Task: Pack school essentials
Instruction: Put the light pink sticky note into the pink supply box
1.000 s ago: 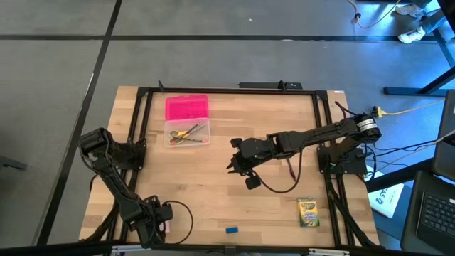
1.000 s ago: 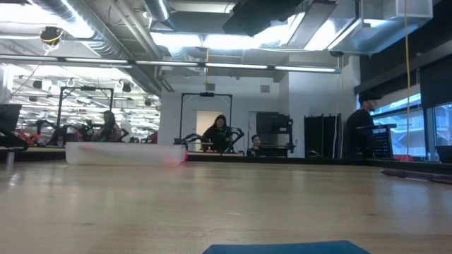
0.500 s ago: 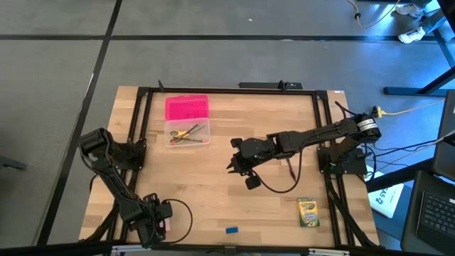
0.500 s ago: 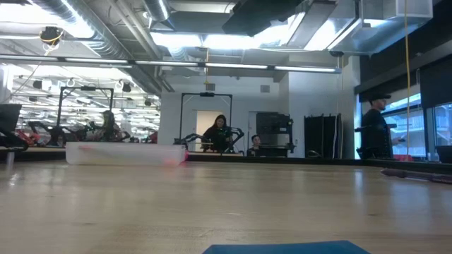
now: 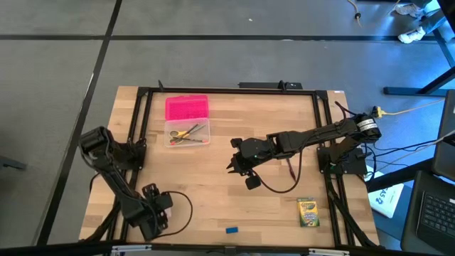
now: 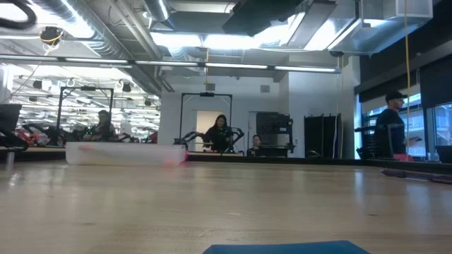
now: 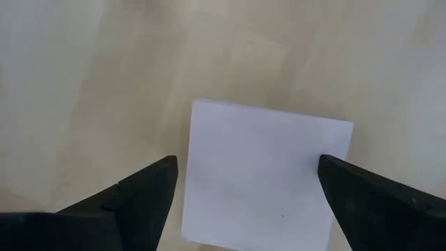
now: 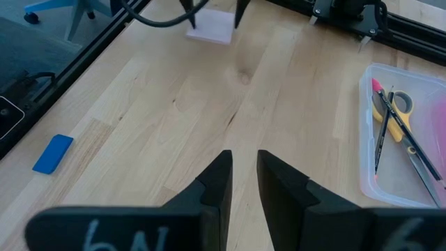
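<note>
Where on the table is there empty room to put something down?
Bare wood lies between the clear box and the blue eraser, and between the right gripper and the crayon box. It is crowded around the left gripper, over the notepad.

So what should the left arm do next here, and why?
Probably lower and close: the left gripper hangs open with a finger on each side of the square notepad, which lies flat on the table, not yet gripped.
</note>
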### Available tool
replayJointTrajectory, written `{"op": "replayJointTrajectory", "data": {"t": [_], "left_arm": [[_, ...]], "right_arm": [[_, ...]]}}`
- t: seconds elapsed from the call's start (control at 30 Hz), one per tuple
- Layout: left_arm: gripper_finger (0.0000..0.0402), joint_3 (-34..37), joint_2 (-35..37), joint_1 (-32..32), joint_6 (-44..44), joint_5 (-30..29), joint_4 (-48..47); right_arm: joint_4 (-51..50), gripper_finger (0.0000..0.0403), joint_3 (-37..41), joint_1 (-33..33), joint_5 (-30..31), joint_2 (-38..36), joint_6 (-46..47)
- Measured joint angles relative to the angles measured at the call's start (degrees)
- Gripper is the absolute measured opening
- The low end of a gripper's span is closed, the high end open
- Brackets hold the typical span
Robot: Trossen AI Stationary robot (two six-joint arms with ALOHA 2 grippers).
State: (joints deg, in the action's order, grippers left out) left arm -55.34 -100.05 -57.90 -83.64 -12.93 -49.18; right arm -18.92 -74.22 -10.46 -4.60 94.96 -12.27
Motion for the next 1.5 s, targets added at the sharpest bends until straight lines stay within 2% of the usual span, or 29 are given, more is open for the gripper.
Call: {"op": "replayJointTrajectory", "data": {"t": [0.23, 0.5, 1.0, 1.27, 1.5], "left_arm": [[0.0352, 0.2, 1.9, 0.3, 1.6, 0.5, -0.5], [0.0397, 0.2, 2.1, 0.3, 4.5, 0.7, 0.3], [0.0399, 0.1, 5.7, 0.1, 7.6, 1.7, 2.1], [0.0399, 0.1, 5.6, -0.3, 8.3, 1.7, 3.6], [0.0399, 0.0, 2.9, -0.3, 10.8, 2.3, 4.1]], "right_arm": [[0.0, 0.0071, 0.0, 0.0, 0.0, 0.0, 0.0], [0.0, 0.0071, 0.0, 0.0, 0.0, 0.0, 0.0], [0.1, 0.0071, 0.0, 0.0, 0.0, 0.0, 0.0], [0.2, 0.0071, 0.0, 0.0, 0.0, 0.0, 0.0], [0.3, 0.0071, 0.0, 0.0, 0.0, 0.0, 0.0]]}}
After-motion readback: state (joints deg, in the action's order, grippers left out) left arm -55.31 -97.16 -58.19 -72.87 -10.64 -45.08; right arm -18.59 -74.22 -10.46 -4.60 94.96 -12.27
